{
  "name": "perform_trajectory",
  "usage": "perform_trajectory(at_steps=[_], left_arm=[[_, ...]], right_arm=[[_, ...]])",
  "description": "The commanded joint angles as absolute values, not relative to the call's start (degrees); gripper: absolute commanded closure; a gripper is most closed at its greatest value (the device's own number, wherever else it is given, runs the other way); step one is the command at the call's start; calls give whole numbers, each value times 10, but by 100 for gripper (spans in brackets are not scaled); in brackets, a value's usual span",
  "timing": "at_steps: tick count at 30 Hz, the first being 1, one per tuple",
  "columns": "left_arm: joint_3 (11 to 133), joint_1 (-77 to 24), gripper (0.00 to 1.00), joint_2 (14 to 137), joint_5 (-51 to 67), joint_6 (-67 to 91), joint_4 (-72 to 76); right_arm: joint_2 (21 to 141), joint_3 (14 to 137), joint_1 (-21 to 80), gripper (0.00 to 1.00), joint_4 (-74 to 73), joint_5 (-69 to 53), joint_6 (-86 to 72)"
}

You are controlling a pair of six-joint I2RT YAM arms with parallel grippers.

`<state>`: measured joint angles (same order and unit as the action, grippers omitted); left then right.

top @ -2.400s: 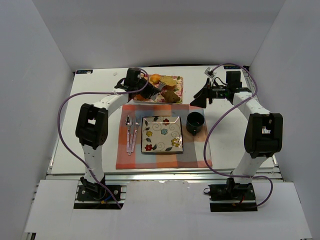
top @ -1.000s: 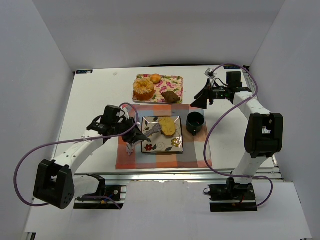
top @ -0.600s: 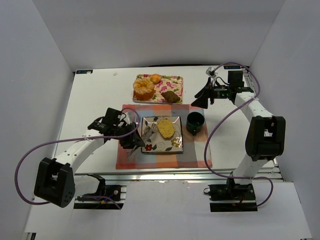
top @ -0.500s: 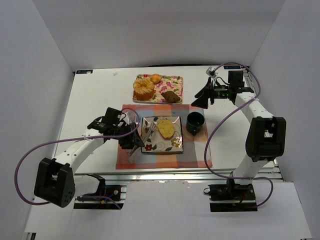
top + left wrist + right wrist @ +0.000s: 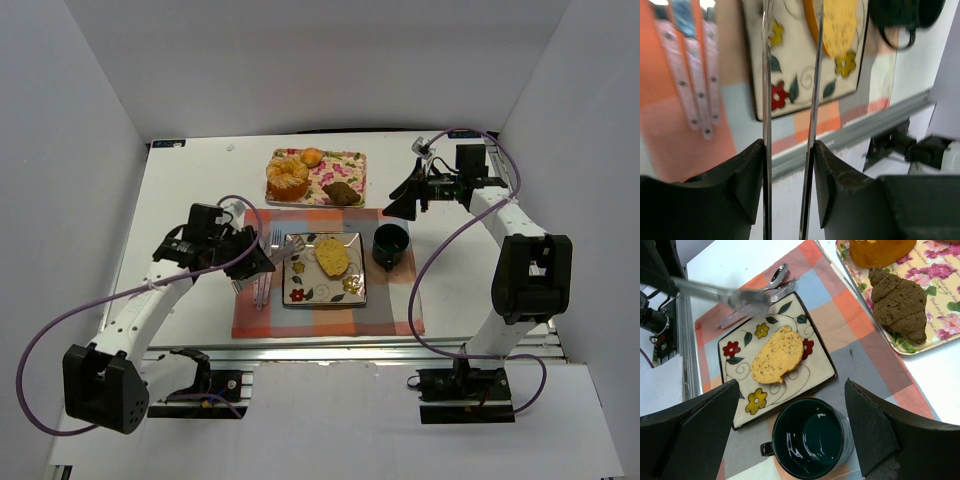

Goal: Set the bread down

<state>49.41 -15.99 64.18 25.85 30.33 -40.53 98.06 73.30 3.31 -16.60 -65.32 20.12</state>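
Nearest the bases, left of centre in the overhead view, the left gripper is clamped on a pair of metal tongs. Its fingers bear on the two blades from outside, presumably so that food is handled without direct contact. The blades stand apart. Their tips lie over the upper left corner of the floral plate and are clear of the bread, which reads as a release rather than a grip. The bread lies flat on the upper middle of the plate, at the centre of the checked placemat. Cutlery sits to its left and a dark mug to its right, a served position; placement is judged complete. Beyond, at upper centre, the flowered tray holds the ring loaf and the dark brown piece, both untouched. At upper right the right gripper hangs with jaws wide and nothing between them. It appears to be parked clear of the work, with its camera overlooking the plate.
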Motion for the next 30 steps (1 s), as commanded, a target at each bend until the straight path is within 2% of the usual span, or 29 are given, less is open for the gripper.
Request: perform_trajectory(at_steps=[1,5,10,15,20,30], left_arm=[[522,-124,49,619,229,285,-399],[554,-77,49,627,178,252,-406],[590,-63,49,666,-24,196,-415],[534,-62,48,686,-151,113,-317],[465,-54,47,712,-150,-23,-179],[374,31,44,792,-30,-33,-51]], right_arm=[[963,735,30,11,-163,-668,214],[962,733,30,11,-169,-669,224],[962,730,30,11,-172,-670,229],[962,732,30,11,-173,-672,229],[957,737,30,11,-185,-669,243],[941,722,30,10,-202,-658,259]])
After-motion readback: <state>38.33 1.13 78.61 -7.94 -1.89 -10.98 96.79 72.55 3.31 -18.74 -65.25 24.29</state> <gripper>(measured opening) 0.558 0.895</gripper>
